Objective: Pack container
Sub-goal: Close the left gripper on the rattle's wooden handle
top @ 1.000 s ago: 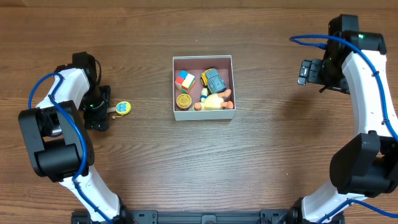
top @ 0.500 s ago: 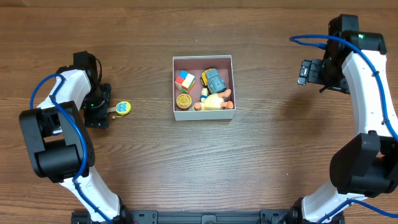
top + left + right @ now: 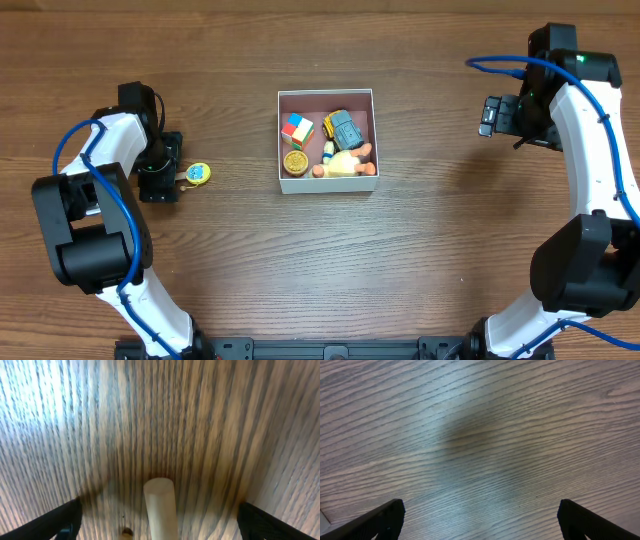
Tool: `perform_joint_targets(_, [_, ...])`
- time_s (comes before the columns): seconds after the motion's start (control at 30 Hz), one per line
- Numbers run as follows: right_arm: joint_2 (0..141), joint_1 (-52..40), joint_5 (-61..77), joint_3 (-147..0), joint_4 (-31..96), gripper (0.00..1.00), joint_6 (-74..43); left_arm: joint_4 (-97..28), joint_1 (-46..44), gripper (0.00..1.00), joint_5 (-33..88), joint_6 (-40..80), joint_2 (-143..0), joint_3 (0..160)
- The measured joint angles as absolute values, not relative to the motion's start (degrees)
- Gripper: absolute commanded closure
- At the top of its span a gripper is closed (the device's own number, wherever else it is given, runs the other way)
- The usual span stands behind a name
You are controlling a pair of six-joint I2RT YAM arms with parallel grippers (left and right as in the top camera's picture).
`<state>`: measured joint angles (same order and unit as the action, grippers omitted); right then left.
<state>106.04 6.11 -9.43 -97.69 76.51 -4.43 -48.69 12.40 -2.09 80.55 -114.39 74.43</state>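
The square white-walled, maroon-lined container [image 3: 327, 185] sits mid-table [image 3: 330, 270], already holding a coloured cube [image 3: 296, 129], a blue toy car [image 3: 345, 128] and more. Seemingly last, a small yellow-and-blue round toy [image 3: 199, 173] lies outside, its pale stick [image 3: 160, 507] between the parted left jaws. The right jaws hang apart, well away.

The container [image 3: 330, 184] is a square, shallow, open-top box with thin white walls and a dull pinkish-maroon floor, sitting flat. Inside it, a coloured cube [image 3: 297, 129] and a gold disc [image 3: 294, 161] lie along its left wall, and a blue-grey toy car [image 3: 344, 127] and a pale figure [image 3: 345, 163] lie towards its right wall.
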Motion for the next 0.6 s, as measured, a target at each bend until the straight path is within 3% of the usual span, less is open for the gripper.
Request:
perform_joint_targets(0.37, [106.0,6.1,-9.5,-97.7,76.5,0.0,-4.4,-49.7,12.4,0.52,0.7,79.7,-114.4,74.4])
perform_joint_targets(0.5, [106.0,6.1,-9.5,-97.7,76.5,0.0,-4.5,-49.8,12.4,0.57,0.9,79.4,-114.4,74.4])
perform_joint_targets(0.6, [106.0,6.1,-9.5,-97.7,76.5,0.0,-4.4,-49.9,12.4,0.55,0.8,79.3,-114.4,74.4])
